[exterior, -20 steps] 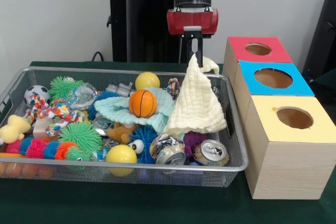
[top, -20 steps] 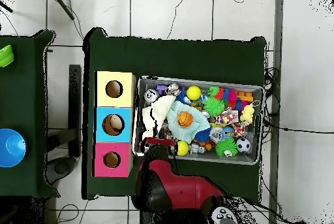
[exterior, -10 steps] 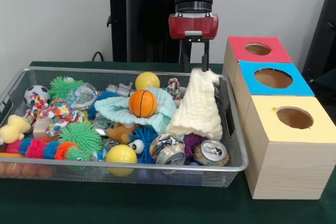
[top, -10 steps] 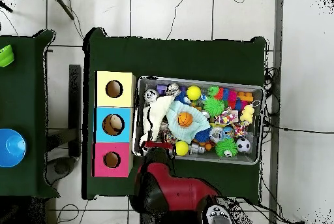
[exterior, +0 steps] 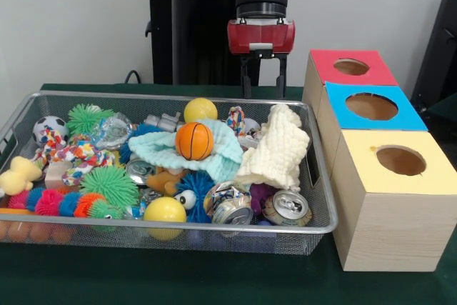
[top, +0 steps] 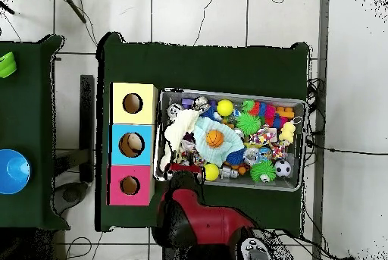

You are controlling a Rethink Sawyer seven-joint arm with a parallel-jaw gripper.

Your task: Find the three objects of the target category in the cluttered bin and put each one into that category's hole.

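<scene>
Right, front view, near to far. Yellow box (exterior: 397, 198) sat nearest, at the bench's (exterior: 178, 280) right front, hole on top; blue box (exterior: 368, 108) touching behind it, red box (exterior: 350, 68) behind that, all three in one row just beside the wire bin's (exterior: 314, 226) right side. Which category is the target can't be told from the pictures.

Along the bin's front edge: a dented can (exterior: 288, 207) at the right corner, a second crushed can (exterior: 230, 205) just left of it, a yellow ball (exterior: 165, 213), and a multicoloured spiky caterpillar toy (exterior: 64, 203) toward the left corner. A yellow duck (exterior: 17, 175) sat at the left edge.

Mid-bin: cream knitted cloth (exterior: 278, 149) lay slumped in a heap against the right wall, not held by anything. Left of it, an orange mini basketball (exterior: 194, 141) rested on a mint cloth (exterior: 161, 151). Green spiky ball (exterior: 108, 183) further left.

Far edge: second yellow ball (exterior: 201, 111), green spiky ball (exterior: 86, 118), small soccer ball (exterior: 47, 130) at the far left corner.

Pincer (exterior: 263, 94) hung above the far right of the bin, just over the cream cloth and clear of it, fingers (exterior: 281, 76) spread apart, empty.
</scene>
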